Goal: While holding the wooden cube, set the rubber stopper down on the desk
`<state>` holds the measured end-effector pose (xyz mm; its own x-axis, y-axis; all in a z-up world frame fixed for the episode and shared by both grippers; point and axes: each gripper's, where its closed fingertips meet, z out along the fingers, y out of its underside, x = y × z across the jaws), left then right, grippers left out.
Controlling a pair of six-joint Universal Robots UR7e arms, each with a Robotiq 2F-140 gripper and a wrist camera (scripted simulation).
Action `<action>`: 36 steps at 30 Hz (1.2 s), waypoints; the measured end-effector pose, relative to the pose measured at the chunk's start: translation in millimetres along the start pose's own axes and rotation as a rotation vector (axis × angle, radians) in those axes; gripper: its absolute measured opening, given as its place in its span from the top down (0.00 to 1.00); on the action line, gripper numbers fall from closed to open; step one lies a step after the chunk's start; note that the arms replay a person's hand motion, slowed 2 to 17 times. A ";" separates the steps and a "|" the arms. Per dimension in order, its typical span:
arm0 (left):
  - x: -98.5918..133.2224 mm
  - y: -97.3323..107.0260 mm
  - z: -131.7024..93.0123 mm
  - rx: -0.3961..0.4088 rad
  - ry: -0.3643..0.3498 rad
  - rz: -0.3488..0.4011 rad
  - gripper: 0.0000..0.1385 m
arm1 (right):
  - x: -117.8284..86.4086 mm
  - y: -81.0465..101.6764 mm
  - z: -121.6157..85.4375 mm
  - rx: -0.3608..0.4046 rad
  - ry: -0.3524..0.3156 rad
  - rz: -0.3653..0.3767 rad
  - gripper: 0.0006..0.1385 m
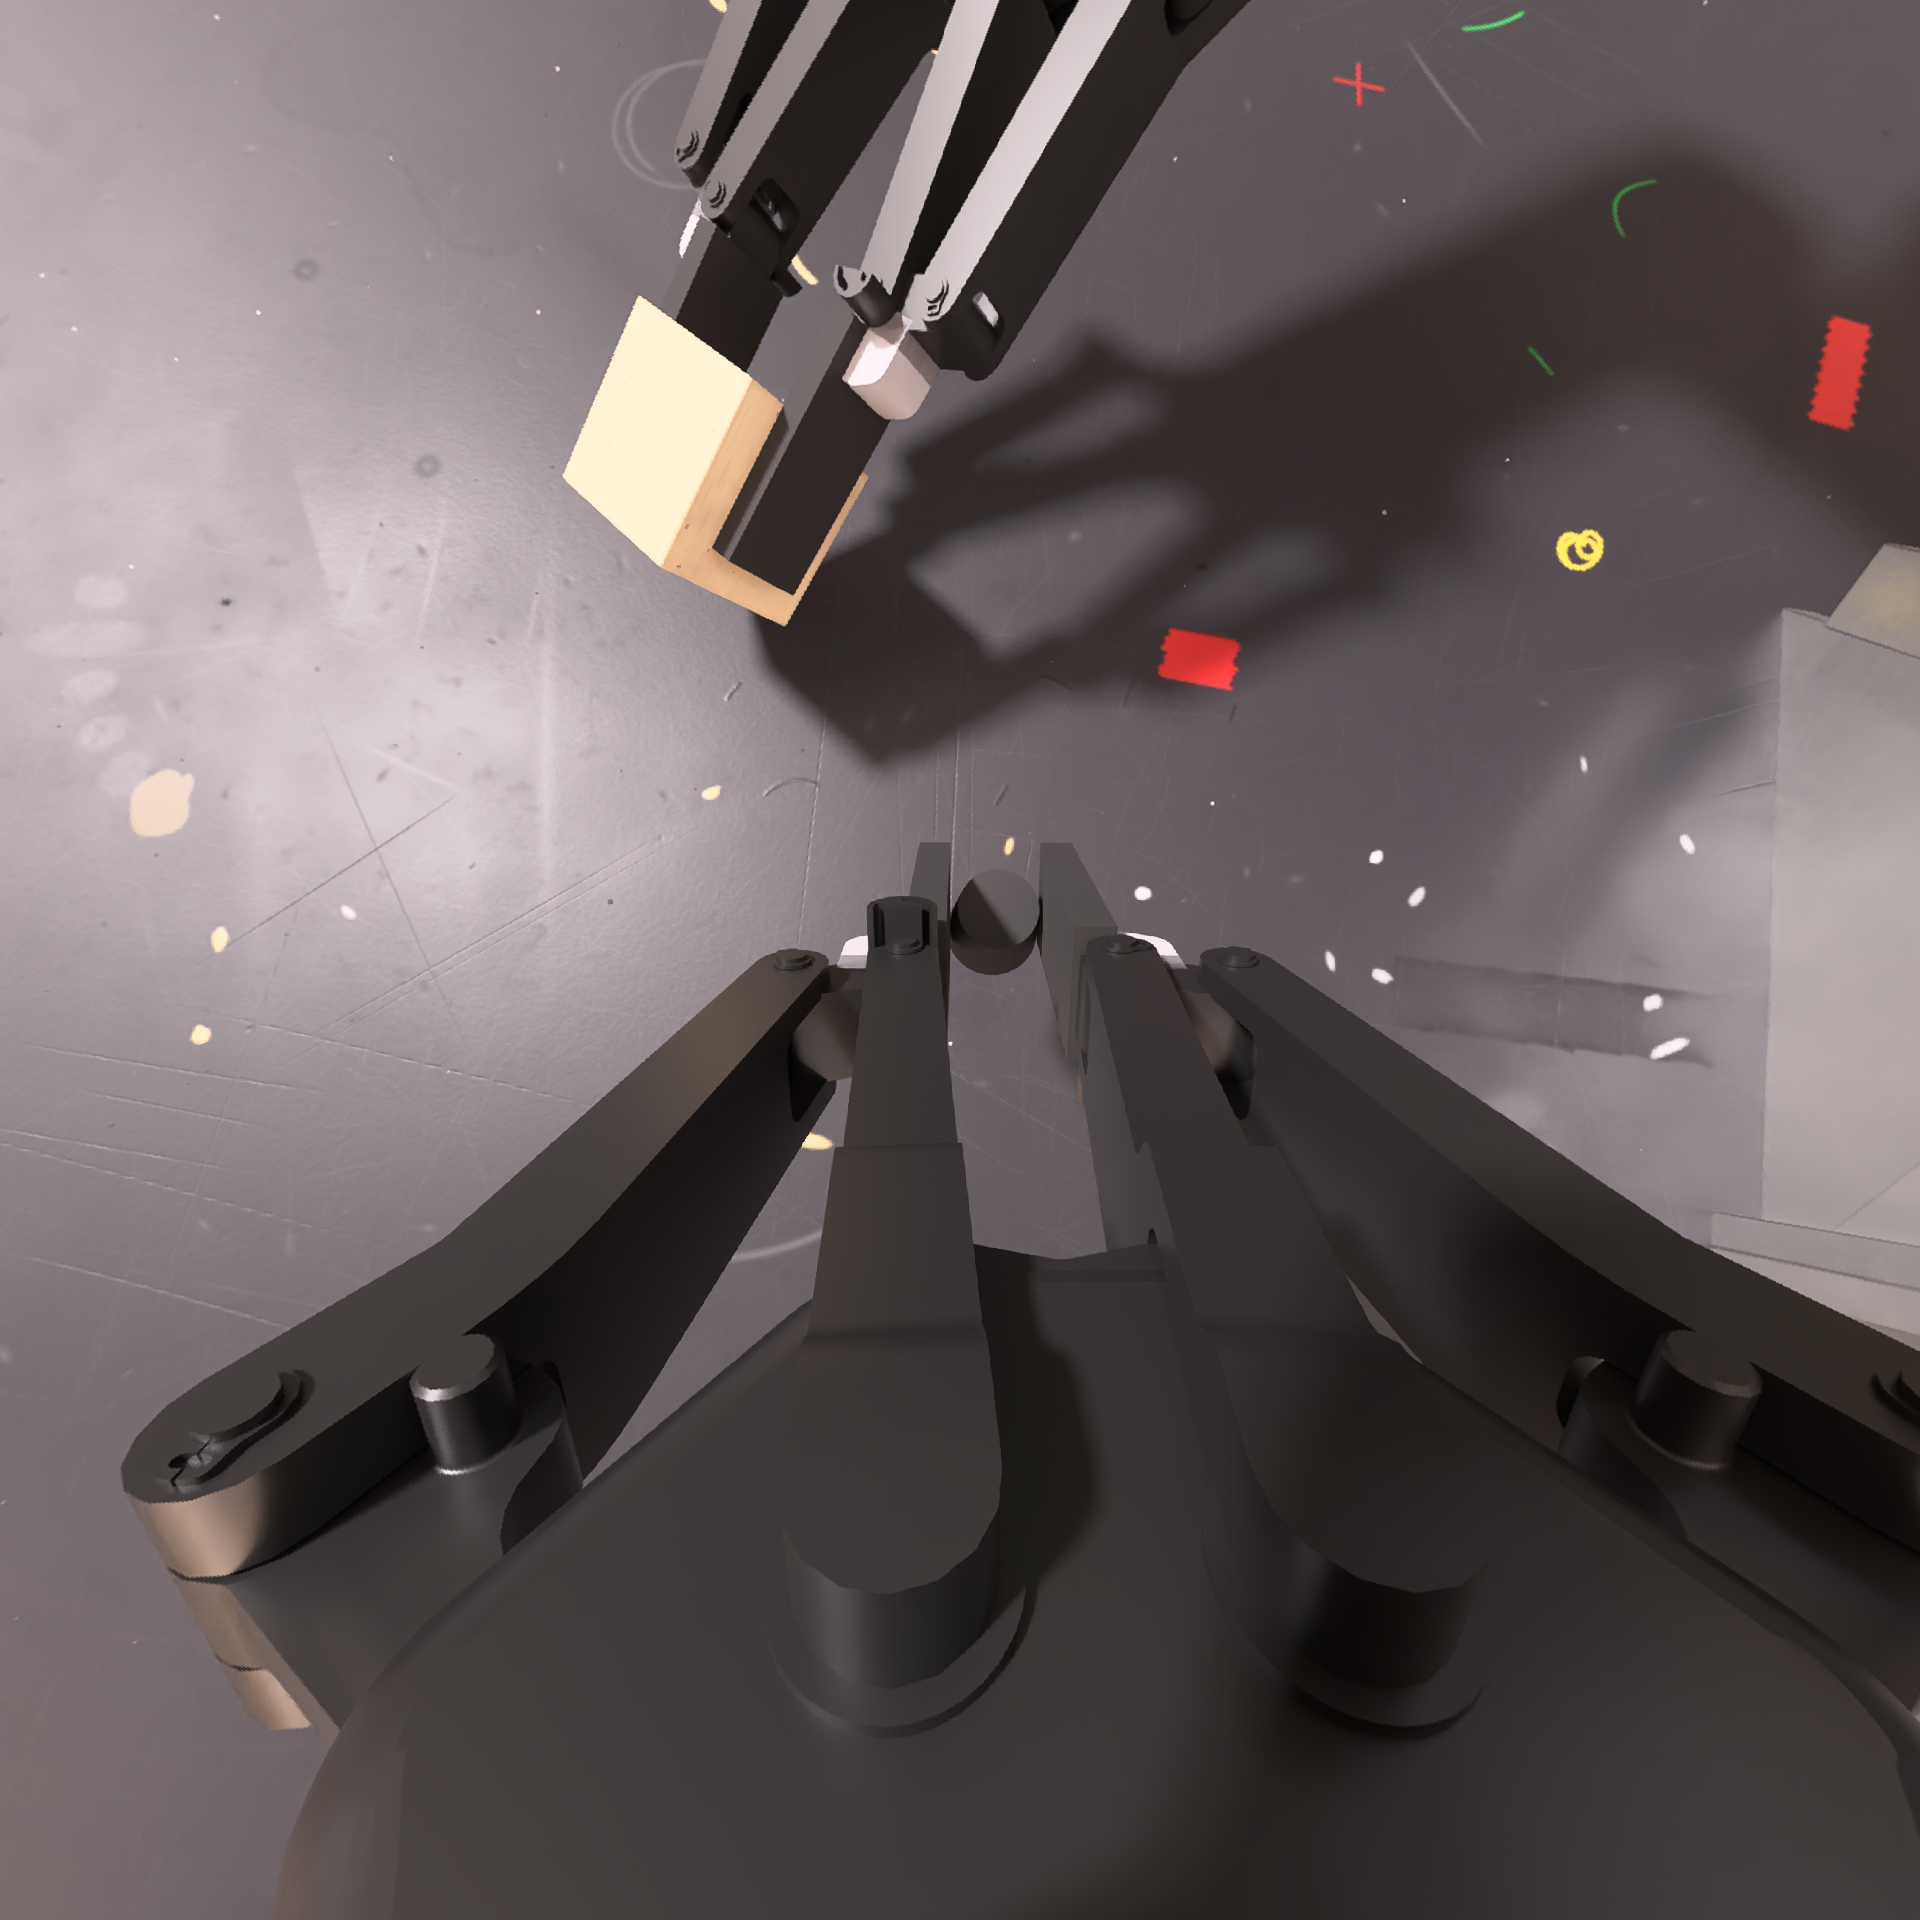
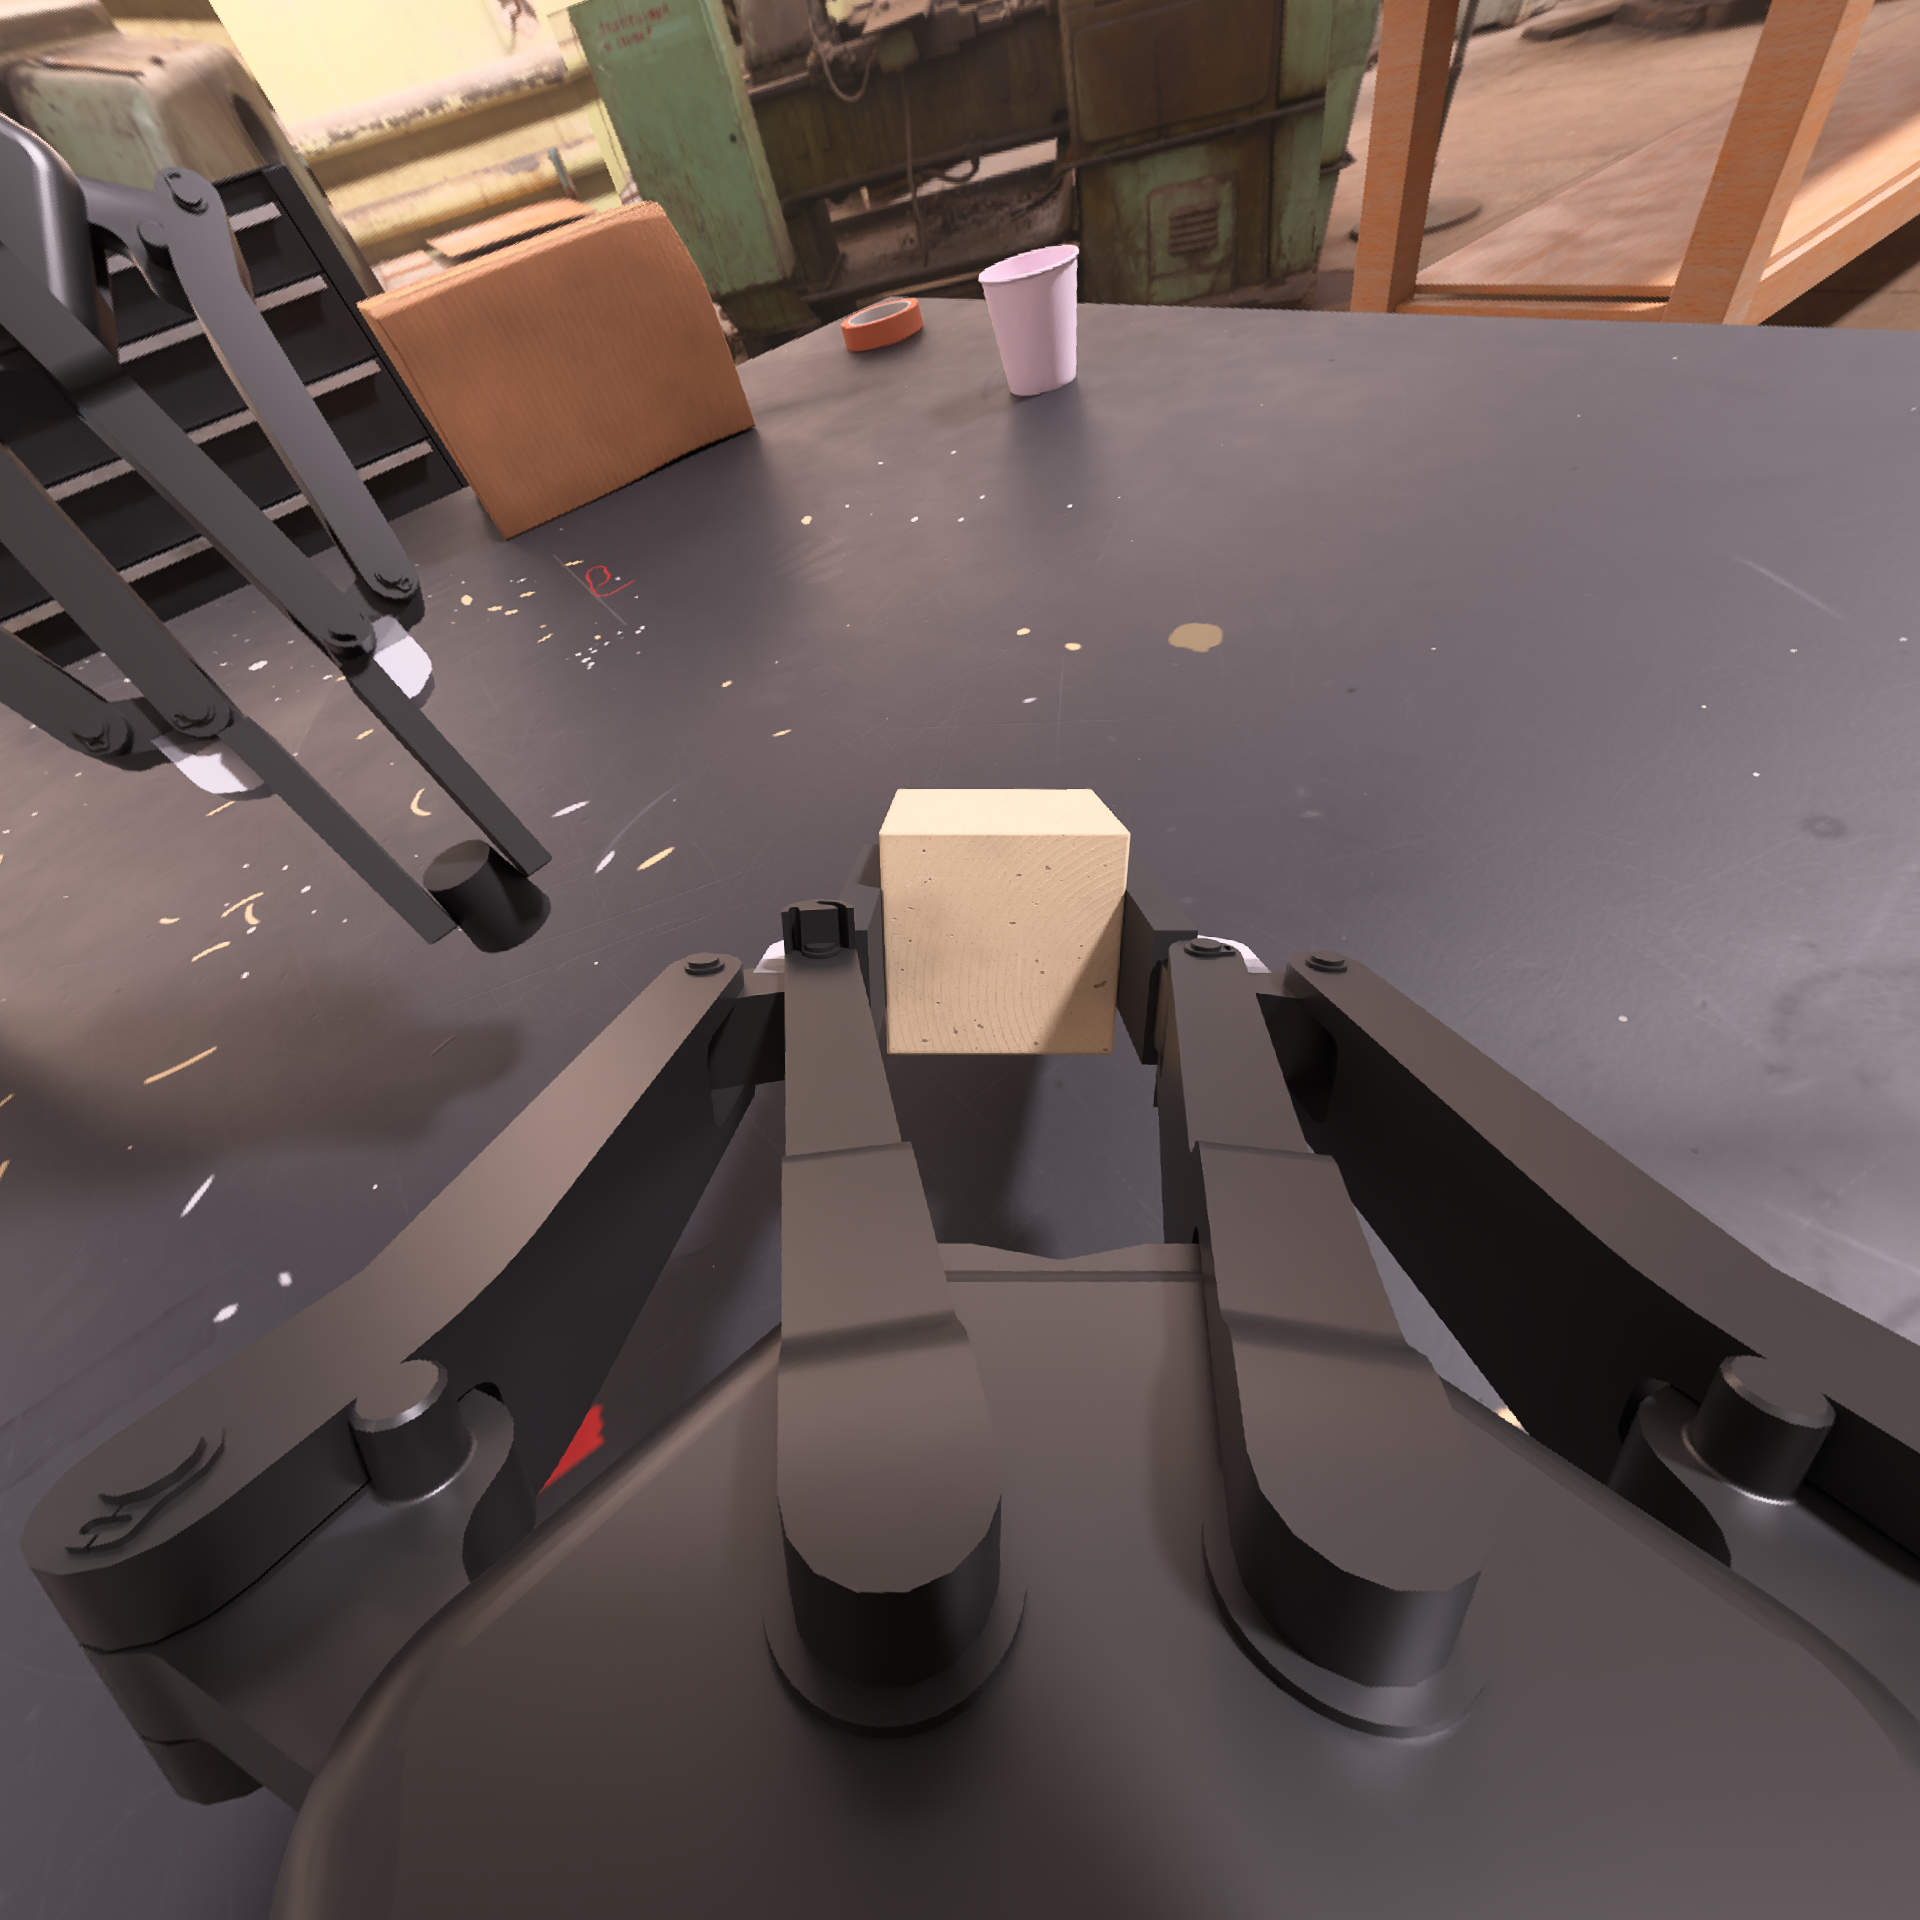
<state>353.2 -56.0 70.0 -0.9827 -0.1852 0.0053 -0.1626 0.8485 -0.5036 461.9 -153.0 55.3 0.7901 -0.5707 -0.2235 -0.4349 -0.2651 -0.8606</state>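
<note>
My left gripper (image 1: 995, 873) is shut on the small dark rubber stopper (image 1: 995, 923), which sits between its fingertips. In the right wrist view this gripper (image 2: 488, 894) reaches down at the left. There the stopper (image 2: 468, 878) is held clear above the dark grey desk (image 2: 1351, 675), with its shadow off below and to the left. My right gripper (image 2: 1003, 904) is shut on the pale wooden cube (image 2: 1003, 925) and holds it above the desk. The cube (image 1: 665, 447) and the right gripper (image 1: 753, 499) also show at the top of the left wrist view.
A cardboard box (image 2: 561, 364), an orange tape roll (image 2: 881, 322) and a pale paper cup (image 2: 1031, 317) stand at the desk's far side. A dark slatted rack (image 2: 239, 395) is at the far left. A light grey box (image 1: 1849, 883) sits to the right of the left gripper.
</note>
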 end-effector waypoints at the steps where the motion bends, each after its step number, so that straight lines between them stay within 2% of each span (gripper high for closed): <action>1: 0.8 -0.1 1.7 0.004 0.002 -0.001 0.83 | 0.2 0.1 -0.1 0.000 0.000 0.000 0.64; 17: 7.2 4.6 29.1 0.000 -0.009 0.026 0.83 | 4.2 0.6 -2.8 0.001 0.010 0.003 0.64; 36: 14.3 1.7 49.8 -0.007 0.003 0.081 0.83 | 9.4 0.4 -6.6 0.009 0.019 0.014 0.64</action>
<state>343.4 -81.8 26.1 -0.9929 -0.1146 -0.0326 -0.0834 0.8640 -0.4965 466.2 -163.6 55.9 0.7757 -0.5889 -0.2269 -0.4417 -0.2498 -0.8617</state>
